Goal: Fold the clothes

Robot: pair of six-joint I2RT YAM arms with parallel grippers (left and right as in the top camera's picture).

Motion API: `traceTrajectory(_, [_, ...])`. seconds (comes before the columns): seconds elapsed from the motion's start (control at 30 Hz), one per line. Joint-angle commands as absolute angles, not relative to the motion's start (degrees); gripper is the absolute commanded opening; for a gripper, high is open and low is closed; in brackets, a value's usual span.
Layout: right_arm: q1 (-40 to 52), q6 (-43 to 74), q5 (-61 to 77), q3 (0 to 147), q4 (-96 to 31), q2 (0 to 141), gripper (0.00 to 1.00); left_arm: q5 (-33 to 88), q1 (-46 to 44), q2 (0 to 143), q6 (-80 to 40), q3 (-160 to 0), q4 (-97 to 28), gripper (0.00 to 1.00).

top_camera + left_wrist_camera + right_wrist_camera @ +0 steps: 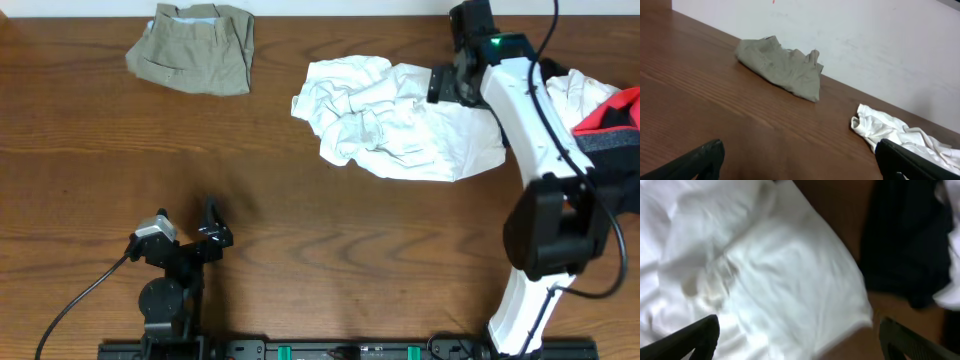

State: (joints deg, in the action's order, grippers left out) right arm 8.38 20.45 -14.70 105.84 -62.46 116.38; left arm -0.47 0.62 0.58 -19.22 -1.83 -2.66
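Hovering open, the right pincer (799, 325) is gripping nothing, white top (390, 120) lying directly beneath it; left pincer (799, 150) is sitting open, well apart.

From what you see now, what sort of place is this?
Probably a robot test bench: a wooden table against a plain white wall, crumpled clothes lying loose, and a white robot arm over them.

The right arm (535, 120) is white with black joints and a green light (493, 42). The left arm (170, 272) is black, with a silver cap (150, 230) and trailing cable (85, 295)
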Motion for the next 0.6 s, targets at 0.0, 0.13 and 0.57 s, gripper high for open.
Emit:
traceTrajectory(0.0, [8.45, 23.99, -14.74, 107.22, -66.04, 110.3, 0.99, -1.98, 0.6, 0.23, -18.22, -0.23, -3.97, 0.98])
traceTrajectory(0.13, [8.75, 26.24, -14.55, 107.07, -73.63, 105.08, 0.99, -1.98, 0.6, 0.23, -18.22, -0.23, -3.97, 0.98])
traceTrajectory(0.57, [9.82, 15.14, -9.06, 90.08, -70.22, 104.05, 0.92, -1.98, 0.6, 0.23, -18.22, -0.23, -3.97, 0.98])
